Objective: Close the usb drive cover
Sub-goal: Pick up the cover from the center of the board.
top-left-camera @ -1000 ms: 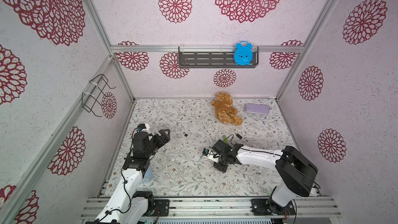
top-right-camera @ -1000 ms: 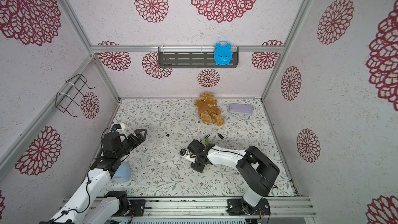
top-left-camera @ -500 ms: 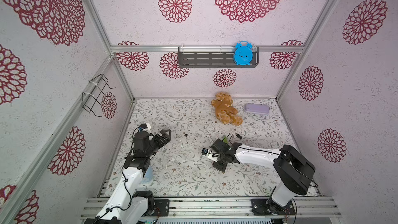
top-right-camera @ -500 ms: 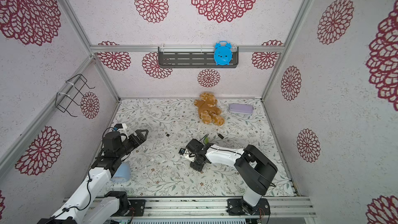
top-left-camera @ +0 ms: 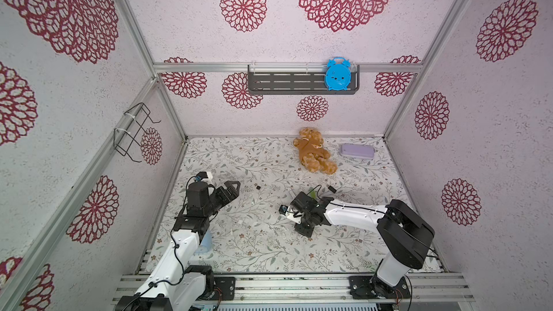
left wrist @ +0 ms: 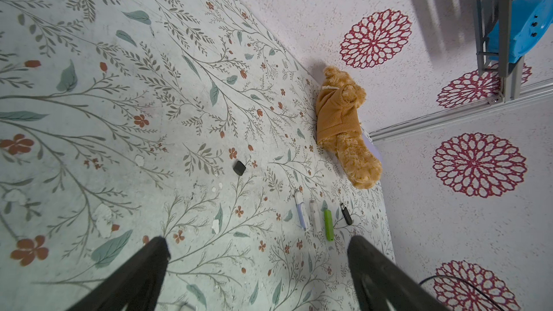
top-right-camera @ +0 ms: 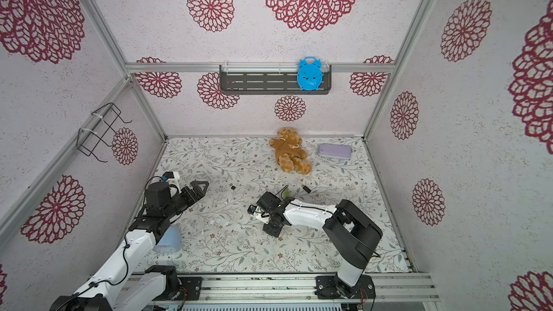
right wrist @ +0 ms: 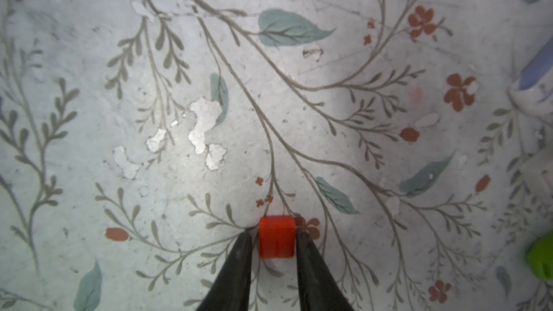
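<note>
Close to the front rail, a pale blue round thing (top-right-camera: pixel 169 239) sits on the bench (top-left-camera: pixel 254 243) right by the left arm. A bit further in, the right pincer (right wrist: pixel 273 233) points down at the bench. Its two dark fingers (right wrist: pixel 239 264) are nearly together, and a little red cover (right wrist: pixel 276 242) sits between them. One finger touches the cover. The other is so close that I cannot tell if it touches, so I cannot tell if the cover is gripped. Near this pincer lie a few small sticks side by side: a white and blue stick (left wrist: pixel 300 215), a white stick (left wrist: pixel 313 215), a green stick (left wrist: pixel 328 224) and a black stick (left wrist: pixel 346 213). The left pincer (left wrist: pixel 257 241) is up off the bench on the left side, wide open, with nothing in it. Past its tips a small black cap (left wrist: pixel 239 167) lies alone on the bench. Further back a brown teddy bear (top-left-camera: pixel 312 152) lies near the back wall, with a purple case (top-left-camera: pixel 356 151) near it. Up on the back wall hangs a dark shelf (top-left-camera: pixel 284 82) with a blue toy clock (top-left-camera: pixel 337 74) on it. A black wire basket (top-left-camera: pixel 131 133) hangs on the left wall.
</note>
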You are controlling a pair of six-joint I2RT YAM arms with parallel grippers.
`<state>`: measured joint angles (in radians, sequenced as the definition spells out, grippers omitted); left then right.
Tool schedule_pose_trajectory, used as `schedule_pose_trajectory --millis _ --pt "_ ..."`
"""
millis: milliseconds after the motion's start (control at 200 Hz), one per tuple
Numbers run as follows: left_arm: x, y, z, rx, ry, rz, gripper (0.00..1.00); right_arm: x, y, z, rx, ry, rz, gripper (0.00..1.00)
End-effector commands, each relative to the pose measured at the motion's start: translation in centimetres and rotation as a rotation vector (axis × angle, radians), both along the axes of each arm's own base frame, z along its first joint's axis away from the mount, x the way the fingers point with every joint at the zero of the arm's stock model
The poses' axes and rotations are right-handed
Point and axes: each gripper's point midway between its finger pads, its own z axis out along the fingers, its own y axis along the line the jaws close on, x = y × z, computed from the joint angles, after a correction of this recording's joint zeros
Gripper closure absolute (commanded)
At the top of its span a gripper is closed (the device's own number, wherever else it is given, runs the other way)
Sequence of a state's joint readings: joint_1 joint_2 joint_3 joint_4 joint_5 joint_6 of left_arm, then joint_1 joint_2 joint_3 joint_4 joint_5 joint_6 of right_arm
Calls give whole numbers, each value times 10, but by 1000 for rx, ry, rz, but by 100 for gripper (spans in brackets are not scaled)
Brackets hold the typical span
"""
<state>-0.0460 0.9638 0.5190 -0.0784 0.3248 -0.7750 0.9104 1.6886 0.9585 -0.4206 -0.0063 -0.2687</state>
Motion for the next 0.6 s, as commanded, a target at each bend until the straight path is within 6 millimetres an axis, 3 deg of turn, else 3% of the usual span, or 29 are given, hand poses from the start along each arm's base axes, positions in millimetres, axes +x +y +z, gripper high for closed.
schedule_pose_trajectory --millis 0,270,445,595 --pt "6 -3 12 2 -43 -27 3 1 -13 -8 -69 8 -30 73" --pt "8 -9 12 -15 -43 -61 3 4 -7 7 -20 -19 -24 78" --pt "10 -30 11 -62 -42 -168 1 13 10 42 111 -99 -25 79" --pt "11 -64 12 -100 -35 -325 6 27 13 82 218 -221 -47 79"
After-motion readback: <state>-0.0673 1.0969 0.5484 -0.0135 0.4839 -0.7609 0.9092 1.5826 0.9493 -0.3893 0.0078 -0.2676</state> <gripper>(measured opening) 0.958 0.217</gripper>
